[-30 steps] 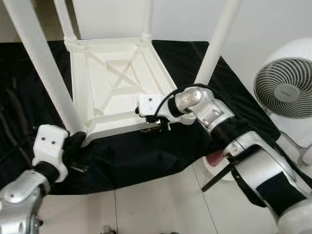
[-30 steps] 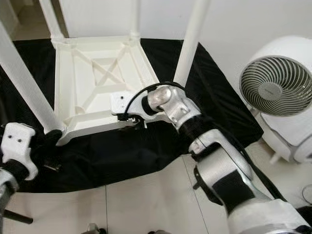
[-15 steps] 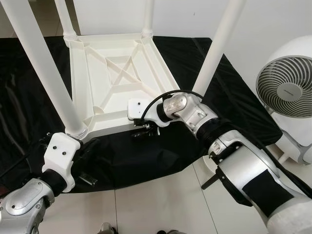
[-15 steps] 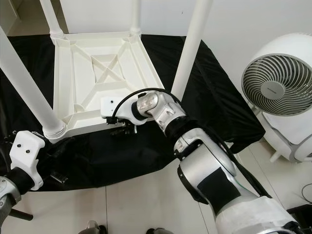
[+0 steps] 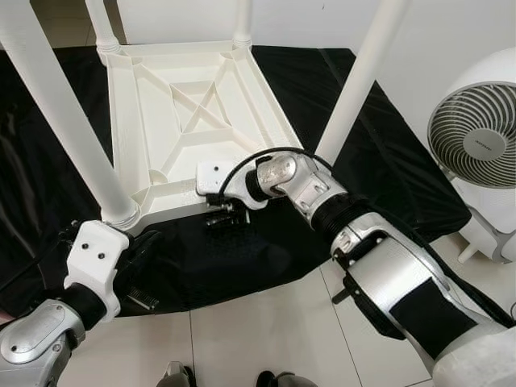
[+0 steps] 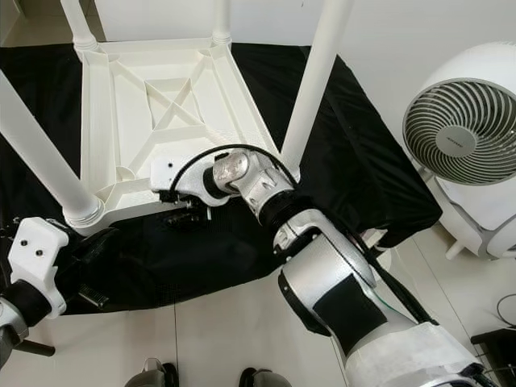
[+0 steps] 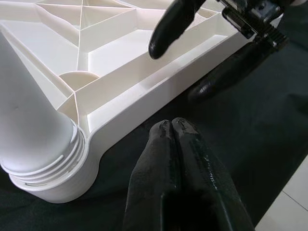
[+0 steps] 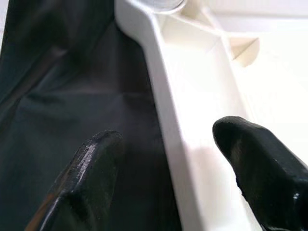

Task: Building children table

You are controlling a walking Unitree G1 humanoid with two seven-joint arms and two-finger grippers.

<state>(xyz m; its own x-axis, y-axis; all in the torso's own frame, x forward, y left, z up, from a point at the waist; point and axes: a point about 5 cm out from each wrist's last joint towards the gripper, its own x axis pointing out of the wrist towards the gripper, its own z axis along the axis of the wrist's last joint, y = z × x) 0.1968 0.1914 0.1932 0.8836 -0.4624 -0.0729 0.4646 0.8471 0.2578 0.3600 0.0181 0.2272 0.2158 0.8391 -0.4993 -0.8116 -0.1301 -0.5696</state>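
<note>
White table (image 5: 193,121) lies upside down on the black cloth (image 5: 379,161), legs pointing up; right gripper (image 8: 166,159) is at its near rim, fingers spread, one either side of the edge; left gripper (image 7: 173,130), at seven o'clock, hangs just off the near-left corner leg (image 5: 60,121), fingers pressed together; white fan (image 5: 476,145) at three o'clock.

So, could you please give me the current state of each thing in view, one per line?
Children's table: upside down on the black cloth, all four legs fitted and pointing up.
Right gripper: open, fingers straddling the table's near rim.
Left gripper: shut, empty, just off the near-left corner leg.
Black cloth: spread over a raised work table, wrinkled.
Fan: upright beside the cloth; cannot tell if running.
</note>
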